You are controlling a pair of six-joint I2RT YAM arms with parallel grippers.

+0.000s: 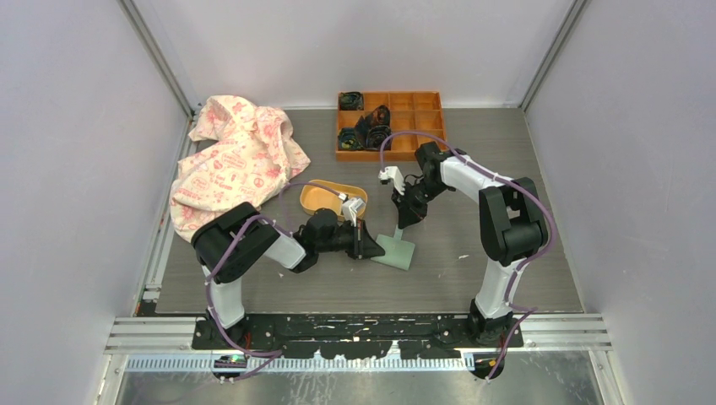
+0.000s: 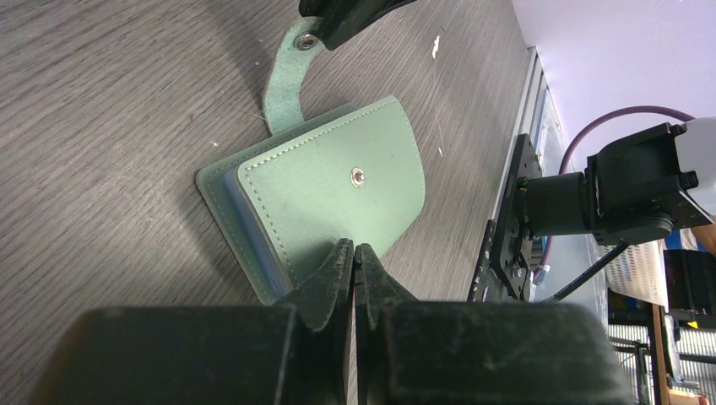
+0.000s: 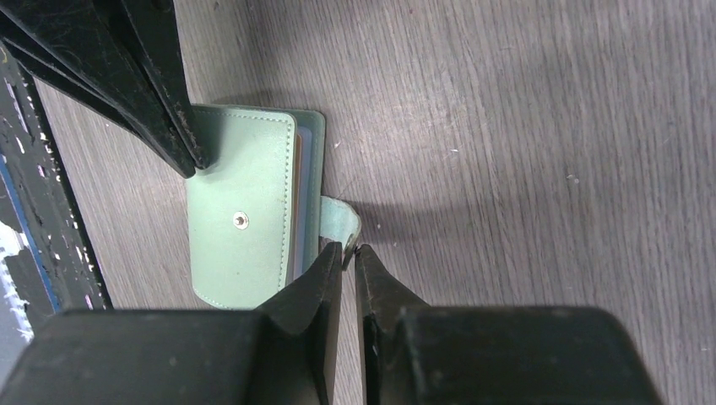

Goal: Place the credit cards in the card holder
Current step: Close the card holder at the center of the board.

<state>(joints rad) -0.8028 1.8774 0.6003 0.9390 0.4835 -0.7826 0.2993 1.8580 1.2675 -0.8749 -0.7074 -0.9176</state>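
Note:
The mint-green card holder [image 1: 395, 251] lies folded on the table, cover and round snap facing up [image 2: 338, 194]. Its strap [image 2: 283, 84] sticks out from the far side. My left gripper [image 2: 354, 247] is shut, its tips resting on the near edge of the cover. My right gripper [image 3: 348, 249] has its fingertips pinched on the end of the strap [image 3: 338, 218], beside the holder [image 3: 241, 219]. Of the credit cards I see only thin orange and blue edges between the covers.
A yellow-orange oval dish [image 1: 321, 196] sits just behind the left wrist. An orange compartment tray [image 1: 422, 118] with dark items stands at the back. A pink patterned cloth [image 1: 236, 160] is heaped at the back left.

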